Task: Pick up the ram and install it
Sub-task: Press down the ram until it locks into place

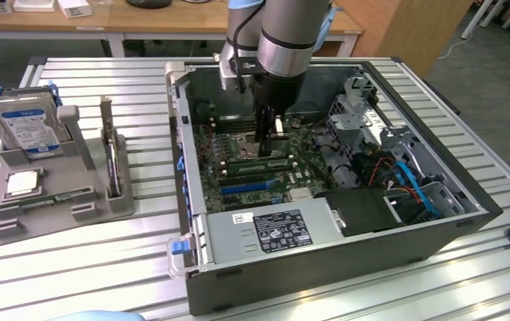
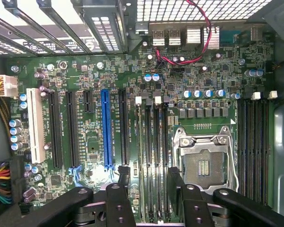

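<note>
Slatted metal surface (image 1: 76,267) carries an open computer case (image 1: 326,267) lying on its side, with a grey holder (image 1: 103,200) and a hard drive (image 1: 27,127) on the exterior view's left. The arm reaches down into the case, its tool (image 1: 268,139) just above the motherboard (image 1: 237,177) and near the green ram (image 1: 260,162), which appears seated in a slot.

From the wrist, the tool (image 2: 149,169) stands open and empty. Its two black fingers (image 2: 124,177) straddle the memory slots beside the CPU socket (image 2: 203,161). The ram (image 2: 154,142) shows edge-on between them, near a blue slot (image 2: 105,127).
</note>
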Controlling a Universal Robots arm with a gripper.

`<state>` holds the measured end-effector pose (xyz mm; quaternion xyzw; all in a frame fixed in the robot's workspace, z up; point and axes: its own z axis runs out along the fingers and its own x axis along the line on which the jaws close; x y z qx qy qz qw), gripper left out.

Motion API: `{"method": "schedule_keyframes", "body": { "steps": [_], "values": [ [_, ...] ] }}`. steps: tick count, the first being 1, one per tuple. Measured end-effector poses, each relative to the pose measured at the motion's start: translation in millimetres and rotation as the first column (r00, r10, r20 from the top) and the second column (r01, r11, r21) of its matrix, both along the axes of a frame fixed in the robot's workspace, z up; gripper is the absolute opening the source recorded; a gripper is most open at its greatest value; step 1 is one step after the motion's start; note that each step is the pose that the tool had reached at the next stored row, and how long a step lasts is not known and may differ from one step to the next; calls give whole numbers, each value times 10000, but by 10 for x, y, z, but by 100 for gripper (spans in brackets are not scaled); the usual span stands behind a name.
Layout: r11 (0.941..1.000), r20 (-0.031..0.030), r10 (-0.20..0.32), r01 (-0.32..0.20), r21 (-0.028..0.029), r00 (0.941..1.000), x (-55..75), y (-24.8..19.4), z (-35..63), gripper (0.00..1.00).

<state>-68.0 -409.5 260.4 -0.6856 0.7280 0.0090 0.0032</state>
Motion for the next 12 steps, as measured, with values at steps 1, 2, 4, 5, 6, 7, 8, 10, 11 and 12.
{"method": "schedule_keyframes", "body": {
  "steps": [1, 2, 4, 5, 6, 7, 8, 10, 11, 12],
  "values": [
    [10000, 0, 0, 0, 0, 10000, 0, 0, 0, 44],
    [10000, 0, 0, 0, 0, 10000, 0, 0, 0, 44],
    [10000, 0, 0, 0, 0, 10000, 0, 0, 0, 43],
    [10000, 0, 0, 0, 0, 10000, 0, 0, 0, 36],
    [10000, 0, 0, 0, 0, 10000, 0, 0, 0, 31],
    [10000, 0, 0, 0, 0, 10000, 0, 0, 0, 31],
    [10000, 0, 0, 0, -1, 10000, 0, 0, 0, 25],
    [10000, 0, 0, 0, 0, 10000, 0, 0, 0, 19],
    [10000, 0, 0, 0, 0, 10000, 0, 0, 0, 13],
    [10000, 0, 0, 0, 0, 10000, 0, 0, 0, 13]
  ]
}}
